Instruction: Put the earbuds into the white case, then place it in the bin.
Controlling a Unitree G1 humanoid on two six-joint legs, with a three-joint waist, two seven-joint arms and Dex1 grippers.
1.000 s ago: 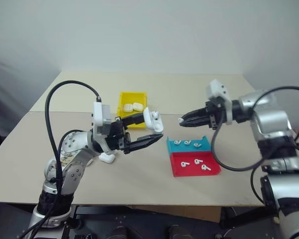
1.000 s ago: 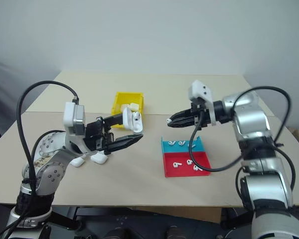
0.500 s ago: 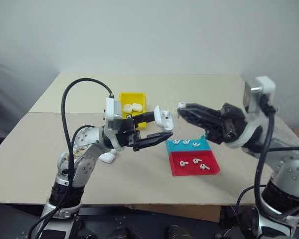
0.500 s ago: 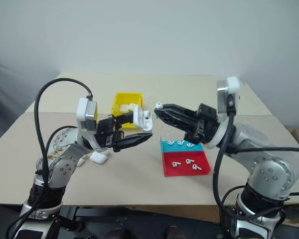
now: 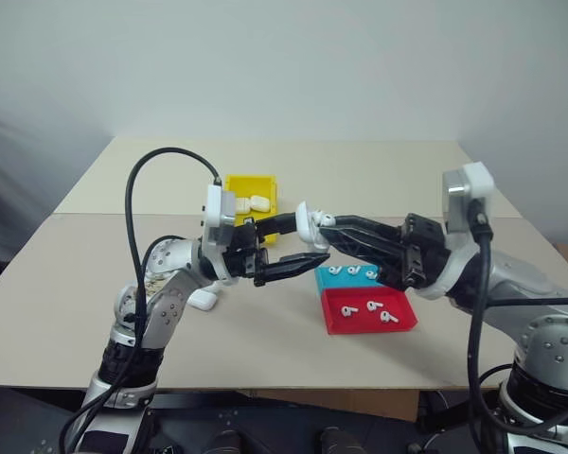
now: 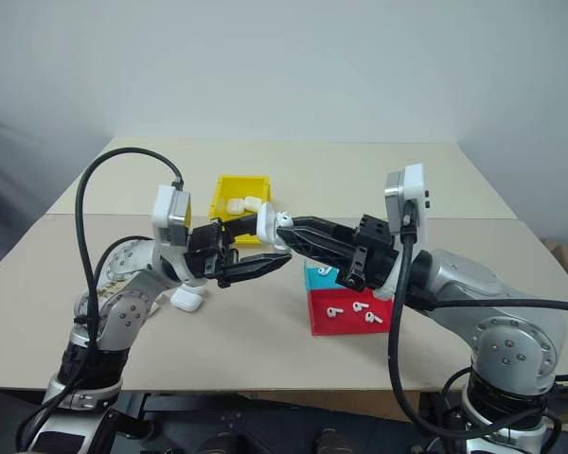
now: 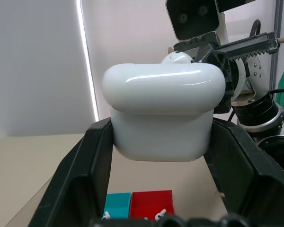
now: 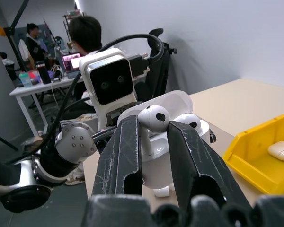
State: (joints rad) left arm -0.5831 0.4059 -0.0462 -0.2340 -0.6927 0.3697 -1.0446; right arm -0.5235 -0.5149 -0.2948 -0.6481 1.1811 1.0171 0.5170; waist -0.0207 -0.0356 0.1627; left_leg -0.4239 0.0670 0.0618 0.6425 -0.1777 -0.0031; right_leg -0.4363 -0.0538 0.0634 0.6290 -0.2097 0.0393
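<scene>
White case [image 5: 306, 220] was up in the air above the desk [image 5: 265, 312], lid open, pinched in the left hand [image 5: 303, 240] by its body. Landmark: the case. In the left wrist view the case [image 7: 163, 113] sat between the two black fingers [image 7: 80, 175], lid side facing the other arm. Left hand clamped tight on the case.

One earbud [image 8: 153, 117] was held in the right hand [image 5: 333, 227], fingers narrow and closed on its stem, bud head sticking out past the tips. That earbud was right at the case's open top, just beside or touching it; can't tell if it was seated. A second earbud [image 8: 186, 120] already sat in the case, seen in the right wrist view.

Bin [image 5: 237, 185], yellow, was on the desk beyond the case, toward the robot's left, with two closed white cases [image 5: 250, 203] inside. Tray [image 5: 333, 322], teal and red, lay on the desk below the case toward the robot's right, with loose earbuds [image 5: 374, 309] in both halves. Another white case [image 5: 204, 300] lay on the desk below the left arm, well apart from the held one.

People [image 8: 85, 35] sat at a far table in the right wrist view.
</scene>
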